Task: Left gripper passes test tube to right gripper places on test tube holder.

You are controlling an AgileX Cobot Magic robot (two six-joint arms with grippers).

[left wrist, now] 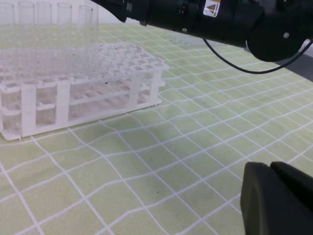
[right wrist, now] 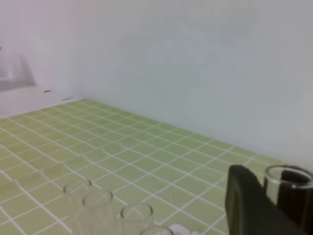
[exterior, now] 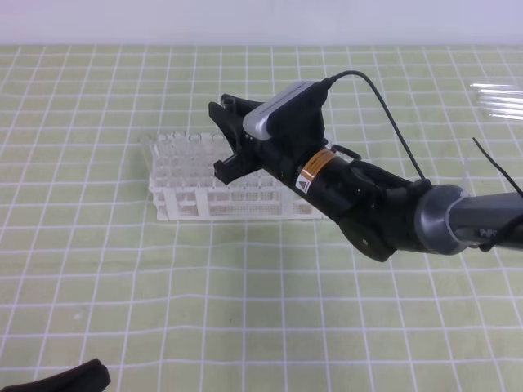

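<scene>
My right gripper [exterior: 223,137] reaches in from the right and hovers over the white test tube holder [exterior: 233,206]. It is shut on the test tube [right wrist: 289,177], whose open rim shows between the black fingers [right wrist: 244,198] in the right wrist view. In the exterior view the tube itself is too clear to make out. The left wrist view shows the holder [left wrist: 78,95] from the side, with the right arm [left wrist: 195,14] above it. My left gripper [left wrist: 279,198] is low at the near left [exterior: 69,380], shut and empty, well away from the holder.
Several clear tubes [exterior: 176,151] stand upright in the holder's far-left rows [left wrist: 44,14], and their rims [right wrist: 98,198] show below the held tube. More clear tubes [exterior: 498,98] lie on the green checked mat at the far right. A white wall runs along the back.
</scene>
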